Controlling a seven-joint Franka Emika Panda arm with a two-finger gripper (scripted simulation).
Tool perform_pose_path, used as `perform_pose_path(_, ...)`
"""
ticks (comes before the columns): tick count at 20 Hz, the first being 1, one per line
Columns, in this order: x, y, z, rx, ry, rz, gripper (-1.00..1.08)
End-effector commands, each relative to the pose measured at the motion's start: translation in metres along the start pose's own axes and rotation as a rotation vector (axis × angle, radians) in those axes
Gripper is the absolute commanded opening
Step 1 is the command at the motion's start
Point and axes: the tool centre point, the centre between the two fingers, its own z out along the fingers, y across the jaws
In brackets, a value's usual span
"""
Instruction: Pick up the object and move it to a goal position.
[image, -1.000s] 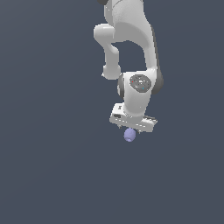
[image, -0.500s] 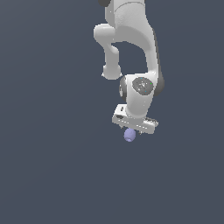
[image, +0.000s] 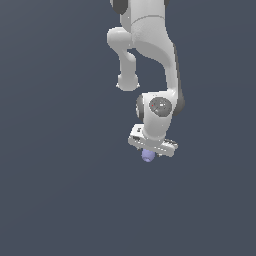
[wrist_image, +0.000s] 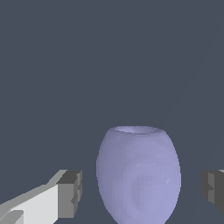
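Note:
The object (wrist_image: 138, 175) is a smooth lavender-blue, egg-shaped blob with a flat top. It stands upright on the grey ground between my two fingers. My gripper (wrist_image: 141, 192) is open around it, and a small gap shows on each side between the dark pads (wrist_image: 72, 192) and the blob. In the exterior view the object (image: 147, 156) peeks out just under the white hand of my gripper (image: 150, 150), which points straight down over it. The fingertips just show there.
Flat dark grey ground (image: 60, 200) fills both views. The white arm (image: 150, 40) rises from the hand toward the top of the exterior view.
The wrist and hand have come down a little toward the object. The object has stayed where it was.

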Motion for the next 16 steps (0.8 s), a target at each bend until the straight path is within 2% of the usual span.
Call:
perform_pose_path(1,-0.0003,0.0000,0.0112,0.000,0.000,0.001,1.00)
perform_pose_path(6,0.0008,-0.0006,0.0177,0.000,0.000,0.001,1.00)
perform_pose_path(7,0.0008,-0.0006,0.0177,0.000,0.000,0.001,-1.00)
perform_pose_path(16,0.0008,-0.0006,0.0177,0.000,0.000,0.001,-1.00)
